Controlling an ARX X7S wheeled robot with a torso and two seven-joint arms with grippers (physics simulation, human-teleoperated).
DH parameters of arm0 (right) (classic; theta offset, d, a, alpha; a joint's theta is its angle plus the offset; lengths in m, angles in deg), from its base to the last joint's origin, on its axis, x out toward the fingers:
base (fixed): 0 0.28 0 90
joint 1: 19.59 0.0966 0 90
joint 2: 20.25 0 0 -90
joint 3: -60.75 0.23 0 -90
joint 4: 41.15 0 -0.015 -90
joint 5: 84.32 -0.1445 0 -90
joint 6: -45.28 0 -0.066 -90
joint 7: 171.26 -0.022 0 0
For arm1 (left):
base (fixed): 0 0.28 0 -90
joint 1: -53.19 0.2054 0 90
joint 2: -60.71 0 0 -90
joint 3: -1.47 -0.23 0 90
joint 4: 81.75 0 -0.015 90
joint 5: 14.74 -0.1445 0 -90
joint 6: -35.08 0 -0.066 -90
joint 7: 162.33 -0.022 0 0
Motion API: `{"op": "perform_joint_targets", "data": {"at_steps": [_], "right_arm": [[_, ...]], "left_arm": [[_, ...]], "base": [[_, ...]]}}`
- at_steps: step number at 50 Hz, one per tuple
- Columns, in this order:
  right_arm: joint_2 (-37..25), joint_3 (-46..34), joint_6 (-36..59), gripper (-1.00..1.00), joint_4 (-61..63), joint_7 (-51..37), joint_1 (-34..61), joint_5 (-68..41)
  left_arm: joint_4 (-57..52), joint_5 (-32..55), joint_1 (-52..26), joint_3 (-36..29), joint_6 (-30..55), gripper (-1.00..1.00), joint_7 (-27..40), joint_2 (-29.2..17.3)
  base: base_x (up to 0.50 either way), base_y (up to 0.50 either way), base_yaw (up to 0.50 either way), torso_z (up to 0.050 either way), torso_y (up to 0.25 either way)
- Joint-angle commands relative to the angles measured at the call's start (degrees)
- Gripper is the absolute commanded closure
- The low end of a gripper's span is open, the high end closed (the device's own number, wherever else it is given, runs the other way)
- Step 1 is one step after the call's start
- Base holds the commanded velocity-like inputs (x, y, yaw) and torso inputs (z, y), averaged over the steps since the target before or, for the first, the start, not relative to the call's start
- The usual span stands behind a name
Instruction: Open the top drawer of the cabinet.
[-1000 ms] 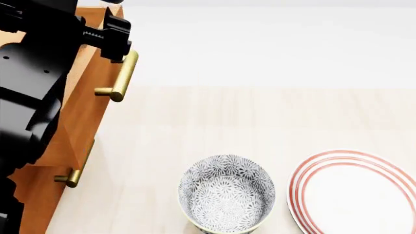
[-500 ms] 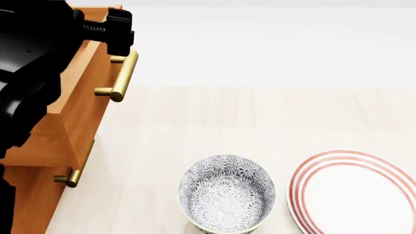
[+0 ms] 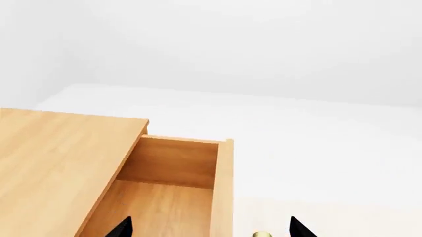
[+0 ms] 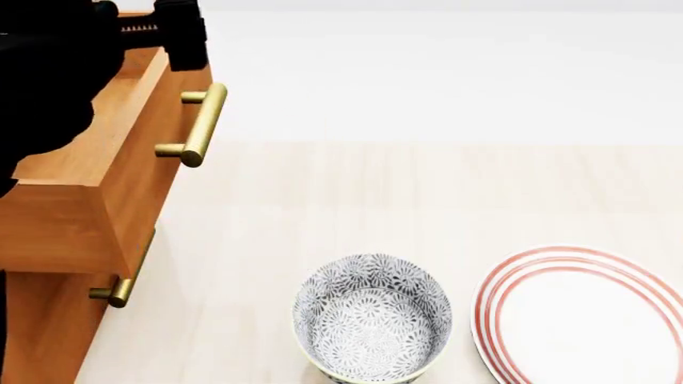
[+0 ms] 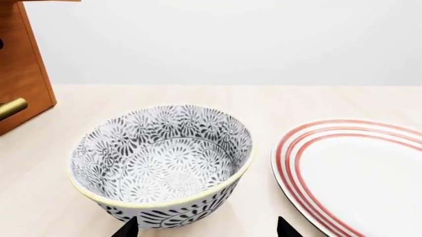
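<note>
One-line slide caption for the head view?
Left gripper above the pulled-out top drawer, clear of its brass handle; patterned bowl beside striped plate.

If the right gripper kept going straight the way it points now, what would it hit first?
Probably the bowl: it sits directly ahead of the open right gripper, between its fingertips. The plate lies off to one side. Depth to the bowl is unclear.

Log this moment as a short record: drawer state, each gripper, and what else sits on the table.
top drawer: pulled out of the cabinet, inside looks empty in the left wrist view
handle: free, nothing gripping it
left gripper: open, above the drawer
right gripper: open, near the patterned bowl
other items: red-ringed plate beside the bowl
</note>
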Motion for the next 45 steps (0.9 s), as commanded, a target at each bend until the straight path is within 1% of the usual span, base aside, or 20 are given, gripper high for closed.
{"op": "perform_joint_targets", "data": {"at_steps": [1,2,10,13,24,32,35,41,45], "right_arm": [[0.89,1.07,0.1,-1.0,0.06,1.06,0.06,0.79],[0.92,1.09,0.08,-1.0,-0.07,1.06,0.12,0.75],[0.81,1.03,0.36,-1.0,0.27,0.76,0.13,0.65],[0.72,1.0,0.27,-1.0,0.37,0.76,0.06,0.63],[0.69,0.76,0.1,-1.0,0.12,0.85,0.11,0.55],[0.67,0.55,-0.18,-1.0,-0.25,1.04,0.13,0.52],[0.6,0.52,-0.09,-1.0,-0.16,1.05,0.15,0.43],[0.53,0.4,-0.02,-1.0,-0.11,1.03,0.15,0.35],[0.58,0.33,-0.3,-1.0,-0.47,1.14,0.2,0.36]], "left_arm": [[5.65,6.0,-2.12,7.09,-0.73,-1.0,4.58,1.22],[6.22,7.1,-2.29,8.37,-0.63,-1.0,5.57,1.25],[8.12,10.75,-3.33,9.0,-0.86,-1.0,7.79,1.07],[10.74,12.89,-4.32,10.79,-1.12,-1.0,9.46,1.27],[13.99,16.86,-6.26,10.99,-2.85,-1.0,12.75,1.05],[17.36,19.07,-7.18,12.37,-5.29,-1.0,14.81,0.66],[18.78,20.84,-7.4,14.38,-6.28,-1.0,15.58,0.65],[20.47,22.4,-7.76,15.79,-7.68,-1.0,17.68,0.6],[22.33,22.67,-8.32,15.79,-8.3,-1.0,18.74,0.52]], "base": [[0.0,0.0,0.0,0.0,0.0],[0.0,0.0,0.0,0.0,0.0],[0.0,0.0,0.0,0.0,0.0],[0.0,0.0,0.0,0.0,0.0],[0.0,0.0,0.0,0.0,0.0],[0.0,0.0,0.0,0.0,0.0],[0.0,0.0,0.0,0.0,0.0],[0.0,0.0,0.0,0.0,0.0],[0.0,0.0,0.0,0.0,0.0]]}}
